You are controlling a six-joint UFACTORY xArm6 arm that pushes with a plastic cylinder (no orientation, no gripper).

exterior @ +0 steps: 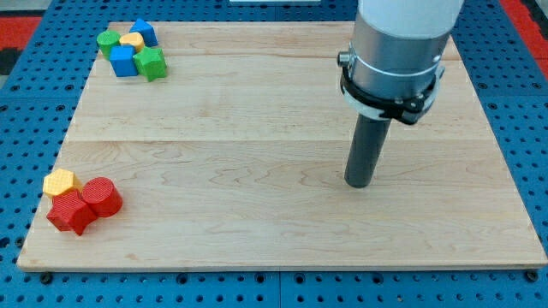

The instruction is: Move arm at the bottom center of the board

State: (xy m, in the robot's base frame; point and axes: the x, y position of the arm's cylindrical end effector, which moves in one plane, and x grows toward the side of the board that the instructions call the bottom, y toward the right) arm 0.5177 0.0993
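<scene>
Tip (358, 183) bare, no claw, nothing held; sits right of centre on board (257, 171). Target bottom centre, down-left. Overshooting left risks clipping red cylinder (101, 196).

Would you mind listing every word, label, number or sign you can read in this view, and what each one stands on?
None: no readable text shows anywhere.
The board is bare wood.
The blocks, among them the red cylinder and the green block, carry no marks.
The rod and my tip are plain dark.
The blue perforated table bears no lettering.
</scene>
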